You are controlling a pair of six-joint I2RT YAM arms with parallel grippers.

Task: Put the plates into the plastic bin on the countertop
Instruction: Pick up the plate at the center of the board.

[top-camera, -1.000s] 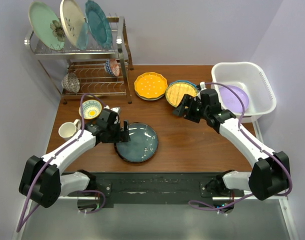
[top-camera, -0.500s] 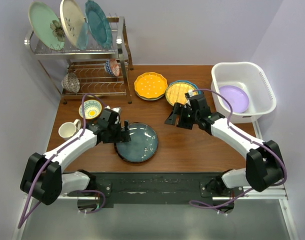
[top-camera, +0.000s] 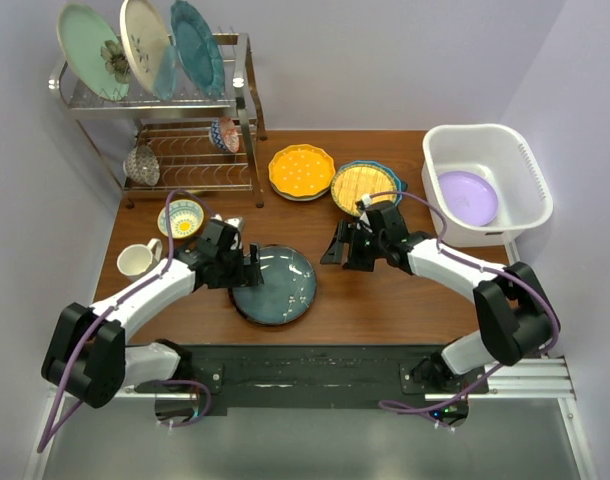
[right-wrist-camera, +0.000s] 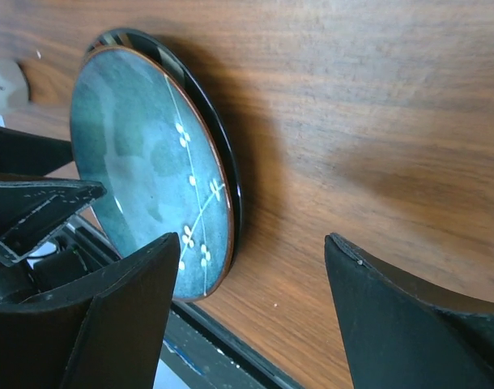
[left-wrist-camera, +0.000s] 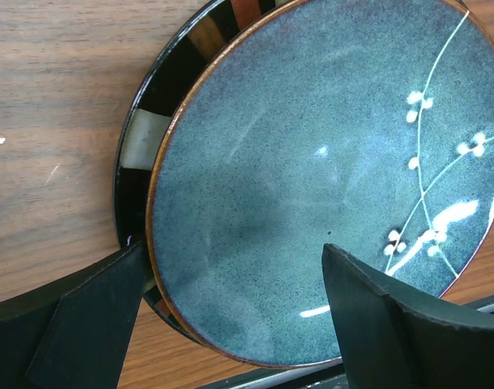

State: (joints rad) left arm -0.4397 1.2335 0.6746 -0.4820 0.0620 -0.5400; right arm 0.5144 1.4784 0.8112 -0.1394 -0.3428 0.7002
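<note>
Wood table carries the bin at right rear, lilac plate inside; grey plate lies front-centre, left gripper jaws apart at its left rim, right gripper likewise open near its right, probably to share a lift.

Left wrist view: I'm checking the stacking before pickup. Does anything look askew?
Yes. The blue-grey plate lies off-centre on the dark striped plate under it, whose rim shows on one side only. Nothing looks spilled or broken.
</note>
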